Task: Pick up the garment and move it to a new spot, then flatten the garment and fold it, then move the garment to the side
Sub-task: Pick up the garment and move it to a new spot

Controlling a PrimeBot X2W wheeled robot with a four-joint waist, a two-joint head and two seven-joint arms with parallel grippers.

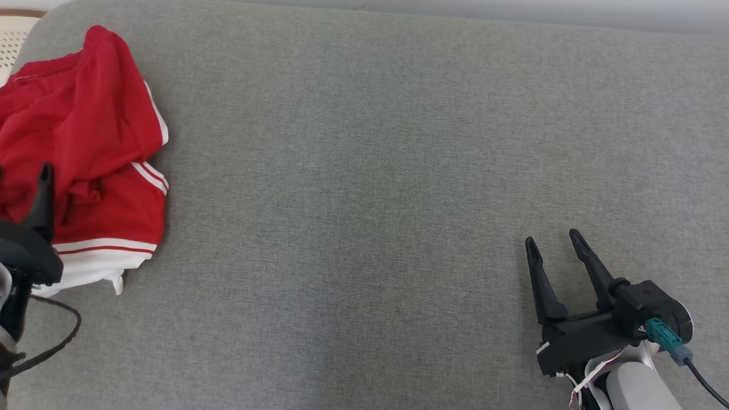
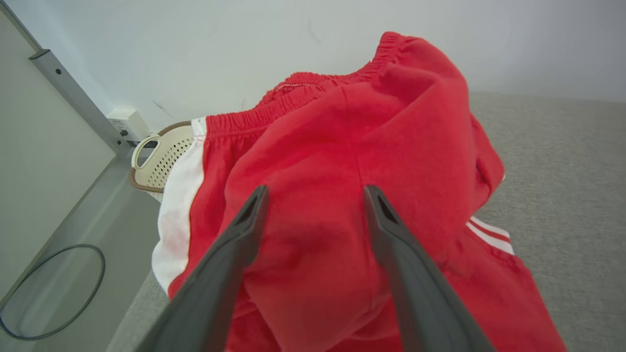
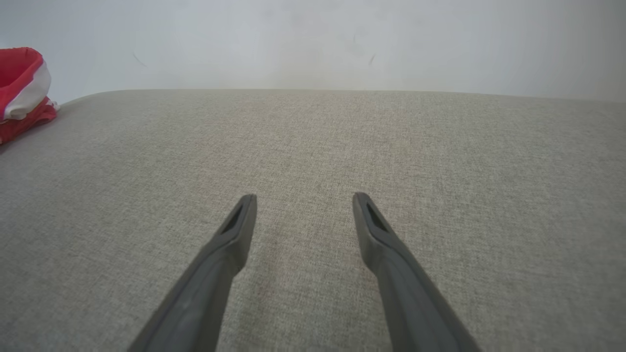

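Note:
The garment (image 1: 85,125) is a pair of red shorts with white side stripes and hem, lying crumpled at the far left of the grey padded surface (image 1: 364,199). My left gripper (image 1: 23,173) hovers over its near part, open. In the left wrist view its fingers (image 2: 317,190) straddle a raised red fold of the garment (image 2: 367,122) with nothing pinched between them. My right gripper (image 1: 552,237) stands open at the lower right, far from the garment, above bare fabric (image 3: 304,196). A corner of the garment (image 3: 22,83) shows at the far left there.
A cream perforated basket (image 2: 161,161) sits just beyond the garment off the surface's left end, also at the head view's top-left corner (image 1: 11,40). A dark cable loop (image 2: 54,293) lies on the floor. A pale wall runs behind the surface.

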